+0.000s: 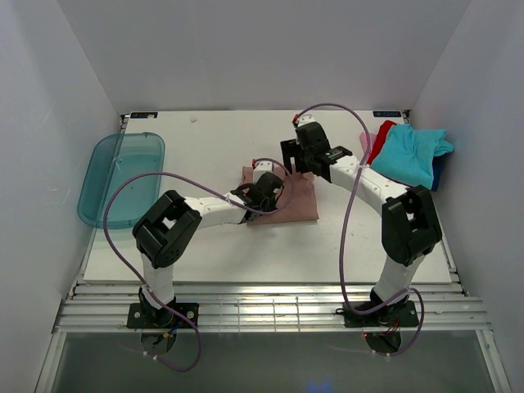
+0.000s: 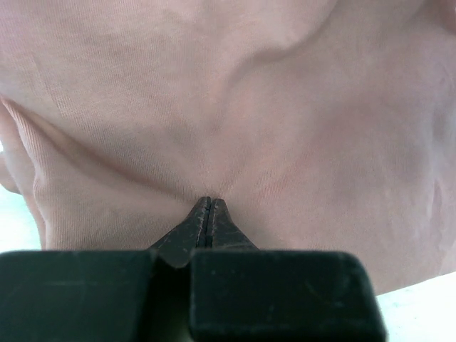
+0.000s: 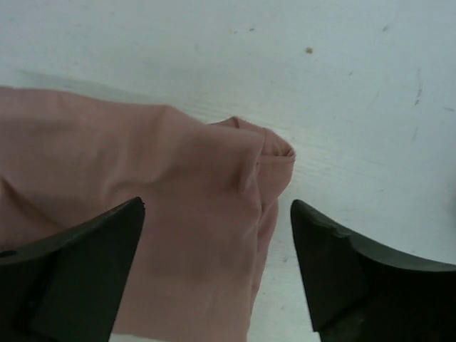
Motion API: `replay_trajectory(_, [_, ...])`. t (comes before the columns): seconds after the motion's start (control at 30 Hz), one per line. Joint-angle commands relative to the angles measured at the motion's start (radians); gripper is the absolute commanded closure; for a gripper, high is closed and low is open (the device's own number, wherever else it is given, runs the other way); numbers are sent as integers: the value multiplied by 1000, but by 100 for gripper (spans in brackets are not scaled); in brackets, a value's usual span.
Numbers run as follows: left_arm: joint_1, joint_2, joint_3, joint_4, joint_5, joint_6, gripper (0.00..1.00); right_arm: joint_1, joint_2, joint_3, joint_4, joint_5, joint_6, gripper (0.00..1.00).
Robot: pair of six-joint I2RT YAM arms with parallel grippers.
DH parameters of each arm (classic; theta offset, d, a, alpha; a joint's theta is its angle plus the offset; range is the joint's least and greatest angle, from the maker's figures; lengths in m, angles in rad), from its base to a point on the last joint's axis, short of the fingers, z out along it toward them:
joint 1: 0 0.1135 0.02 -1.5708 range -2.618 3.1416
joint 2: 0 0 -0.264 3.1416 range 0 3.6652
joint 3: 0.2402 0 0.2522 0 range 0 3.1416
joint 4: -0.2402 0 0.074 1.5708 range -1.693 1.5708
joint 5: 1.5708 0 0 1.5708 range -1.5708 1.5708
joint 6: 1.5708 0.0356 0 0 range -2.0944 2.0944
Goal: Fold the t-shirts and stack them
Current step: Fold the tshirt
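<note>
**Pink shirt at table centre: left pincer shut on it, right pincer wide**

1. I see the pink shirt (image 1: 296,199) lying as a folded, roughly square bundle in the middle of the table (image 1: 213,139), flat on the white surface.

2. The left pincer (image 2: 208,205) is closed tight, its two tips meeting with no gap. The tips press into the pink cloth, and the wrinkles run together at that spot, so I read a small nip of fabric as held. From above, this pincer sits on the near-left part of the bundle.

3. The right pincer (image 3: 217,206) stands wide. Its fingers (image 3: 85,263) straddle a folded corner of the pink shirt without touching it. The corner lies on the table under the gap, its hem turned over. From above, this pincer hangs at the far edge of the bundle.

4. The other shirts make a loose pile at the far right of the table, well apart from the pink one: a turquoise shirt (image 1: 412,153) on top, a red shirt (image 1: 381,137) and a brighter pink one (image 1: 368,144) showing at its left, and a dark blue shirt (image 1: 441,170) at its right.

5. A see-through teal tray (image 1: 123,176) rests at the table's left edge, partly overhanging it.
</note>
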Motion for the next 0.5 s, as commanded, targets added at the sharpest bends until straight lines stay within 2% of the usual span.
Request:
replay_trajectory(0.0, [-3,3,68,-108,-51,47,100,-26,-79,-108,4,-197,10,6])
replay_trajectory(0.07, [-3,4,92,-117,-59,66,100,-44,-104,-153,13,-270,18,2])
replay_trajectory(0.1, [-3,3,96,-121,-62,66,100,-63,-108,-190,23,-321,25,2])
replay_trajectory(0.13, [-4,0,99,-123,-68,66,100,-73,-116,-213,36,-341,26,9])
replay_trajectory(0.17, [-4,-5,101,-124,-73,67,100,-86,-124,-231,45,-369,29,10])
replay_trajectory(0.47, [6,-14,125,-135,-107,81,100,-230,-128,-388,148,-596,68,10])
